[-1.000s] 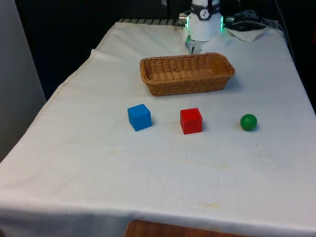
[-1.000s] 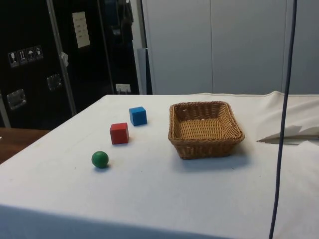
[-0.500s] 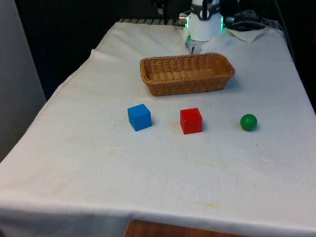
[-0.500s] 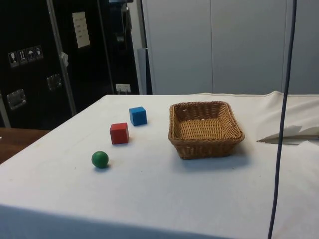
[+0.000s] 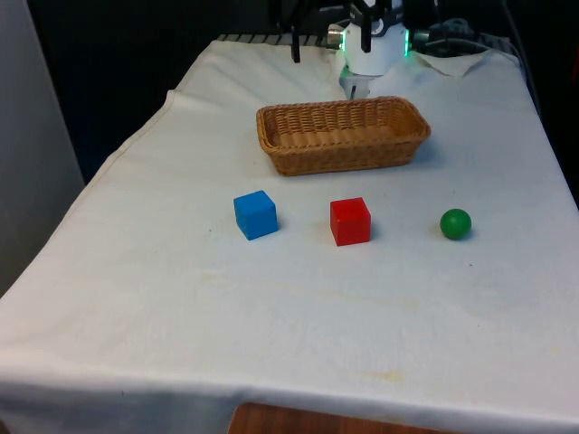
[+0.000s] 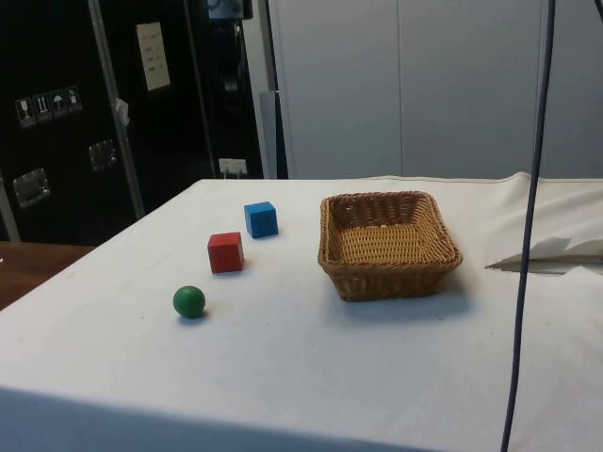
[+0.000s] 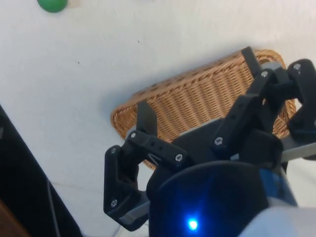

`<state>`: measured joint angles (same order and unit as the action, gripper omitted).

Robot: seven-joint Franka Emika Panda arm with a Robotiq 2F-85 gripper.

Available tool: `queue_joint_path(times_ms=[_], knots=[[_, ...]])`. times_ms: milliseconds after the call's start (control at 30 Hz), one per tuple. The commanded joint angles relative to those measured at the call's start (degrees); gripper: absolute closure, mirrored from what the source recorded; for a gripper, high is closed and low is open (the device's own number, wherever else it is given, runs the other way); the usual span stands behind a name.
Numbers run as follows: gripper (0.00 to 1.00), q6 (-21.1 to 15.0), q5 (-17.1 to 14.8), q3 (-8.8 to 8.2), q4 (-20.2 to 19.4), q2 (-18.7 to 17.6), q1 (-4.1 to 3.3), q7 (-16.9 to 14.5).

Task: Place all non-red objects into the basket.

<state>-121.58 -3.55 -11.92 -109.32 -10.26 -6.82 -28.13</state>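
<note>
Black and two-fingered, the gripper [image 7: 197, 84] hung above the table with its fingers spread wide and nothing between them, and the woven wicker basket [image 7: 207, 98] lay under it in the wrist view. In the front view both dark fingers of the gripper [image 5: 295, 41] showed at the top edge of the frame, above the basket's far rim.

Nearest the lower part of the front view sat a row of three pieces on the white tablecloth [image 5: 289, 307]: the blue wooden cube [image 5: 255, 214] at centre left, the red wooden cube [image 5: 350, 221] in the middle, and the small green ball [image 5: 455, 223] at centre right, each well apart from its neighbour. None was touched.

Beyond them, in the upper middle of that frame, stood the oblong wicker basket [image 5: 342, 134], nothing inside it.
</note>
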Motion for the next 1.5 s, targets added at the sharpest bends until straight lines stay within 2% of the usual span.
queue_joint_path(times_ms=[0,100,300,333,367,567,633,700,933,967,1000,1467], knots=[[0.00,-0.2,-0.1,-0.06,-0.1,-0.1,0.06,-0.5],[0.00,-1.9,-1.1,-0.11,-0.5,-0.7,0.29,-3.2],[0.00,-3.3,-1.8,-0.74,-0.7,-1.6,0.46,-6.2],[0.00,-2.6,-1.4,-0.92,-0.5,-1.7,0.23,-5.8],[0.00,-3.6,-1.9,-0.86,-0.7,-1.8,0.52,-6.8],[0.00,-5.0,-2.7,-1.83,-0.9,-3.3,0.74,-10.4],[0.00,-4.6,-2.3,-2.29,-0.7,-3.7,0.52,-10.6],[0.00,-5.9,-3.3,-2.35,-0.9,-4.3,0.86,-12.5],[0.00,-7.5,-4.5,-3.21,-0.8,-6.1,0.97,-16.4],[0.00,-7.0,-4.2,-3.55,-0.7,-6.1,0.69,-16.2],[0.00,-7.9,-4.8,-3.38,-0.7,-6.6,0.97,-17.4],[0.00,-10.0,-7.2,-5.21,0.9,-11.2,1.55,-24.3]])
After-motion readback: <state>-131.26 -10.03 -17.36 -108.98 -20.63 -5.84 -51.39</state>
